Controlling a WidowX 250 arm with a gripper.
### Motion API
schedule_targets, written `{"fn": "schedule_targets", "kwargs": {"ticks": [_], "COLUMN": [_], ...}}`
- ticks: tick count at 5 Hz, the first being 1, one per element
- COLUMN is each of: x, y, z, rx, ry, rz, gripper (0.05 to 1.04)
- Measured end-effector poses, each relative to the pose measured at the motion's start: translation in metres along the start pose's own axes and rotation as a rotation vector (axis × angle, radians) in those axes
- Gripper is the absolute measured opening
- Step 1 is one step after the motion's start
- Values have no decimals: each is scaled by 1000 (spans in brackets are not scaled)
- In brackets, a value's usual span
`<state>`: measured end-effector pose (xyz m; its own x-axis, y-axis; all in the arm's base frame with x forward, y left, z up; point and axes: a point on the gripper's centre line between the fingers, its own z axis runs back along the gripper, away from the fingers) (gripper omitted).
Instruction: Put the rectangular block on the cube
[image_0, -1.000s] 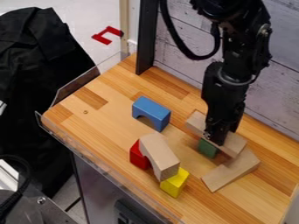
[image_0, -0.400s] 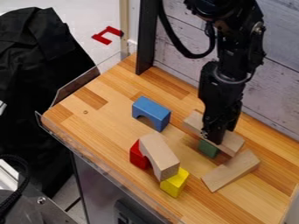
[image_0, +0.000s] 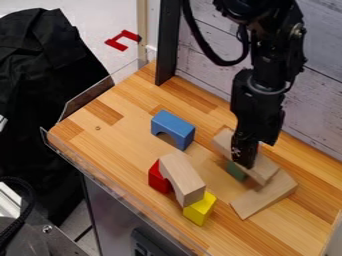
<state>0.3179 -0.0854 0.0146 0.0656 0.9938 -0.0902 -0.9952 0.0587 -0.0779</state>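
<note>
Setting the natural-wood rectangular block (image_0: 265, 171) well calls for centring its weight over the green cube (image_0: 235, 171), keeping it level and clear of the lower wooden block (image_0: 265, 194), and releasing only once it seats. The block spans above the cube, contact between them unclear, its middle clamped in the jaws of the gripper (image_0: 245, 162), which points steeply down beneath the black arm (image_0: 267, 65).
</note>
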Motion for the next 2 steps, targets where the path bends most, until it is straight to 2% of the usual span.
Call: {"fn": "schedule_targets", "kwargs": {"ticks": [1,2], "x": [0,2], "y": [2,0], "z": [-1,17], "rx": [5,-21], "ry": [-1,-18], "rz": [-3,-34], "gripper": [1007,1000]}}
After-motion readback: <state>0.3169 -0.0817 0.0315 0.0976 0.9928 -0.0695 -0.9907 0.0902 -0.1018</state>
